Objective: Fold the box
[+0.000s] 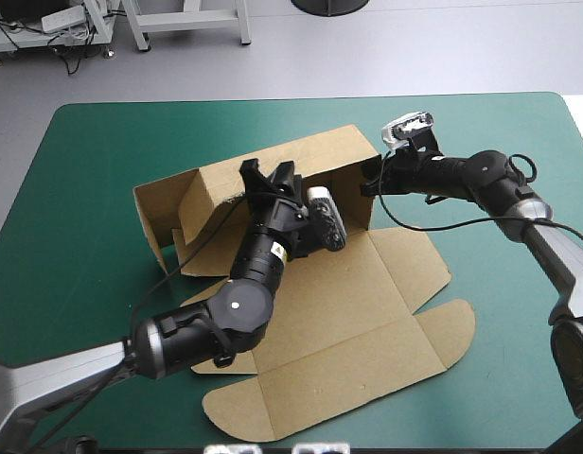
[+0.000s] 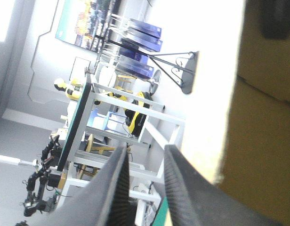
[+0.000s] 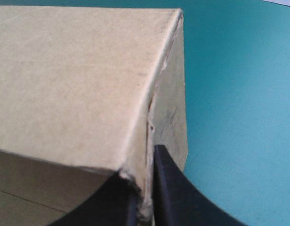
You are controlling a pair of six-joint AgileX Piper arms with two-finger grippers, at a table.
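Nearest the viewer, the brown box (image 1: 367,312) lies mid-table on the teal-green cover (image 1: 93,151), its lid and rounded flaps flat and pointing toward the near edge. Beyond them, the left gripper (image 1: 269,175) is up in the air above the box and its raised back wall. Its black fingers are a narrow gap apart with nothing between them, moving freely. Farther right, the right gripper (image 1: 372,180) pinches the wall's end corner, with the board edge between its fingers — apparently to keep the side panel square against the back wall. At the far left end the panels stand looser — not yet tucked, by the look of it.
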